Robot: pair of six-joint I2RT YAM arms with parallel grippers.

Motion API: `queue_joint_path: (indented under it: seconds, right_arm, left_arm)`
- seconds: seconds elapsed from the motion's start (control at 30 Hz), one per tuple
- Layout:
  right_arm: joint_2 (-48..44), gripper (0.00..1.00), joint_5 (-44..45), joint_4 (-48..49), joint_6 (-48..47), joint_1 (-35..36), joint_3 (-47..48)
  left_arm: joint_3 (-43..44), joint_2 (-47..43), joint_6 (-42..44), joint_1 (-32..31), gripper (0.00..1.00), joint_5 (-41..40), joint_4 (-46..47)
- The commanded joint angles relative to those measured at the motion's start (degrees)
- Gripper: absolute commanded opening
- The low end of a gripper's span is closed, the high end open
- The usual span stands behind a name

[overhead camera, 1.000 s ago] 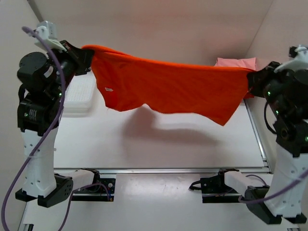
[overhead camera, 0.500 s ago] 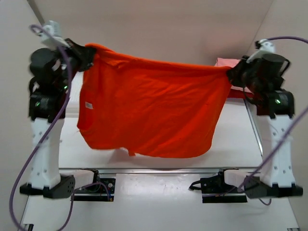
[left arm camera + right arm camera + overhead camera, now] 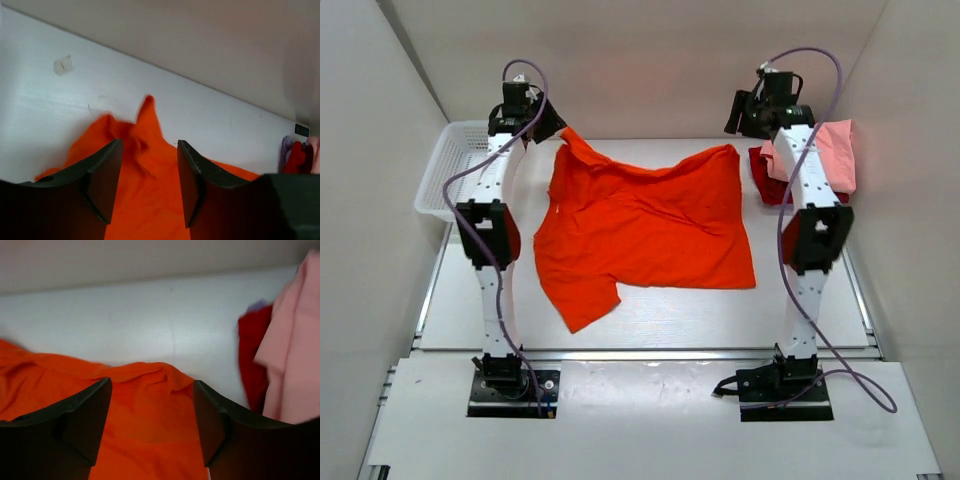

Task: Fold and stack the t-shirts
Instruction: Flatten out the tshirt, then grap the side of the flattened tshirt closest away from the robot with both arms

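Shirt (image 3: 645, 225) orange, spread flat, wrinkled, far edge bunched.

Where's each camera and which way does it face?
Top external: above and behind the robot, looking down at the table; left arm and right arm show.
Left wrist: on the left arm, facing the back wall over the orange shirt; the left fingers show.
Right wrist: same heading; the right fingers frame orange cloth, with the pink shirt and dark red shirt at right.
Shared: all three see the orange shirt.

The left arm (image 3: 492, 290) and right arm (image 3: 805, 300) are built of white links and black joints; purple cables (image 3: 446, 192) are attached, and dark fingers (image 3: 100, 185) fitted.
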Motion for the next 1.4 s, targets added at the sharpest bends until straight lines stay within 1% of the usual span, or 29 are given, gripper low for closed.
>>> queue_joint_path:
  seconds: [0.0,0.03,0.07,0.1,0.13,0.17,0.2,0.23,0.27,0.3,0.33,0.37,0.43,0.5,0.53,0.6,0.7,0.73,0.77,0.8,0.9,1.0,1.17,1.2,1.23,1.33,1.37]
  right_arm:
    - [10.3,0.65,4.8,-11.7,-0.2,-2.3,24.4]
    - [7.8,0.68,4.9,-10.9,1.1,-3.1,18.7]
    - [4.3,0.69,5.1,-9.5,1.1,-3.1,11.1]
    - [2.2,0.70,6.0,-8.2,2.0,-3.2,6.9]
    - [-1.7,0.69,7.1,-5.5,1.7,-3.2,-2.0]
    - [-6.4,0.70,7.9,-2.2,1.5,-3.0,-11.2]
    - [-8.9,0.69,8.0,-0.9,1.9,-2.2,-15.5]
    - [-12.9,0.69,10.3,3.0,1.8,-1.5,-23.9]
    - [-16.1,0.68,10.6,3.7,2.2,-1.2,-30.8]
    - [-19.1,0.68,11.5,4.0,2.7,-0.4,-36.5]
    - [-21.6,0.68,12.3,4.7,3.1,0.4,-42.0]
    - [-23.5,0.68,13.2,4.5,3.5,1.1,-46.6]
    - [-25.0,0.68,13.2,4.8,4.8,2.2,-50.9]
    - [-28.5,0.69,12.7,5.9,6.4,3.3,-59.5]
    - [-29.3,0.70,12.7,6.5,6.4,3.1,-60.8]
    - [-31.6,0.71,11.6,7.3,8.4,3.4,-67.0]
    - [-34.2,0.72,9.0,9.6,9.5,2.8,-72.9]
    - [-35.1,0.71,8.7,10.2,10.3,2.4,-74.5]
    - [-35.6,0.72,8.5,11.2,10.9,1.9,-75.3]
    - [-35.5,0.71,5.8,11.6,11.6,1.8,-76.7]
    - [-34.7,0.71,5.4,12.8,12.1,2.3,-78.3]
    - [-32.6,0.71,6.1,12.9,12.0,2.9,-78.5]
    - [-31.2,0.71,7.9,12.8,13.2,4.0,-78.8]
    - [-31.1,0.71,7.9,12.3,13.6,3.9,-78.8]
    - [-30.5,0.69,9.7,12.1,14.2,3.9,-78.7]
    - [-31.4,0.67,12.2,10.8,15.6,3.6,-78.6]
    - [-31.5,0.67,12.3,10.4,15.6,3.5,-78.8]
  left_arm:
    - [18.2,6.2,-4.3,3.7,0.60,4.3,-6.8]
    - [20.0,7.3,-3.8,3.8,0.60,5.7,-9.9]
    - [20.3,6.6,-1.6,3.6,0.61,6.0,-11.2]
    - [17.3,4.1,1.5,3.0,0.62,5.9,-13.4]
    - [10.6,2.2,3.2,3.0,0.63,4.5,-14.0]
    - [5.5,-3.4,5.8,0.2,0.62,3.4,-12.9]
    - [-7.5,-6.5,6.2,-1.0,0.63,3.2,-8.7]
    - [-22.5,-18.3,6.3,-1.2,0.64,3.2,-1.4]
    - [-36.4,-21.9,5.6,-1.7,0.64,3.5,5.4]
    - [-42.2,-28.7,4.3,-1.9,0.64,4.0,8.0]
    - [-50.7,-33.3,3.7,-1.6,0.63,4.3,10.3]
    - [-56.1,-37.1,4.5,-2.0,0.63,5.6,9.9]
    - [-62.7,-40.1,5.6,-3.0,0.63,5.9,8.6]
    - [-69.2,-45.2,7.9,-6.7,0.65,4.5,6.1]
    - [-70.2,-47.3,9.2,-7.5,0.65,3.9,5.2]
    - [-75.8,-50.2,9.6,-9.9,0.65,1.1,4.5]
    - [-81.6,-54.2,8.7,-9.9,0.65,1.5,4.8]
    - [-84.5,-55.3,8.5,-9.6,0.64,1.6,4.4]
    - [-85.1,-55.7,8.5,-9.8,0.65,1.5,4.4]
    - [-86.3,-56.1,8.4,-10.0,0.64,1.0,4.0]
    - [-88.6,-58.5,8.5,-10.2,0.69,0.2,2.8]
    - [-90.6,-61.8,9.0,-9.7,0.68,-1.6,1.2]
    - [-93.1,-64.0,9.5,-10.7,0.68,-2.7,-1.0]
    - [-93.8,-63.6,9.4,-11.0,0.68,-3.2,-1.1]
    - [-94.2,-63.5,9.2,-11.4,0.68,-3.3,-1.3]
    - [-92.6,-62.4,9.3,-13.1,0.70,-3.5,-2.4]
    - [-92.4,-61.8,9.9,-12.8,0.67,-3.6,-2.7]
